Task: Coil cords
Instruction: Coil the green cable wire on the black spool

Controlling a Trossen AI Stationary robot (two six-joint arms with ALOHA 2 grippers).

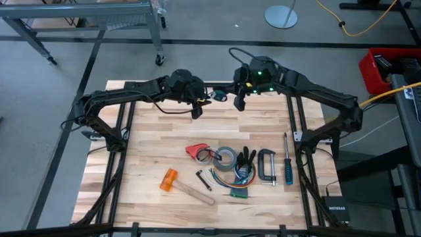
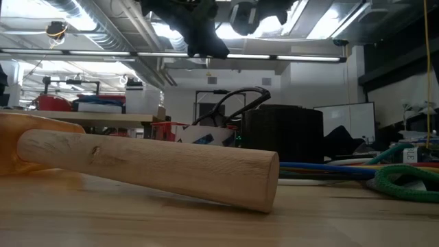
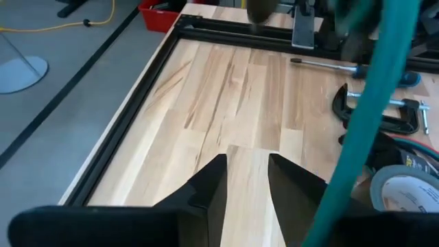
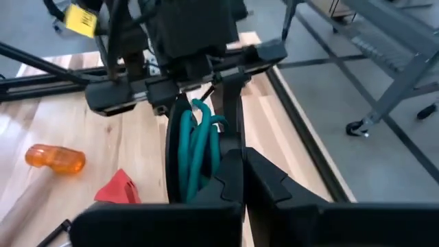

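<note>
A teal-green cord [image 4: 199,147] hangs in several loops at my left gripper [image 4: 206,113], above the far middle of the table [image 1: 151,145]. It also shows as a blurred teal band in the left wrist view [image 3: 370,103], running beside one finger. My left gripper [image 3: 247,178] is open, with bare table showing between its fingers. My right gripper [image 4: 243,165] is shut, right in front of the loops, facing the left gripper. In the high view the two grippers [image 1: 196,108] [image 1: 238,100] stand close together, with a small dark and teal piece [image 1: 219,95] between them. My left gripper has the cord's loops [image 4: 206,130] hanging down along its fingers, clear of the table. One finger [image 4: 171,154] stands beside the strands. Where the loops rest on the gripper is hidden by its own body. My right gripper: I cannot tell whether it touches the cord, since its own fingers [image 4: 226,178] hide the loops' lower ends.
Along the table's near middle lie a hammer with an orange head [image 1: 170,180], a red piece [image 1: 195,151], a tape roll [image 1: 227,158], multi-coloured wires [image 1: 233,186], a clamp [image 1: 266,164] and a screwdriver [image 1: 287,161]. Bare wood shows at the left [image 1: 141,138].
</note>
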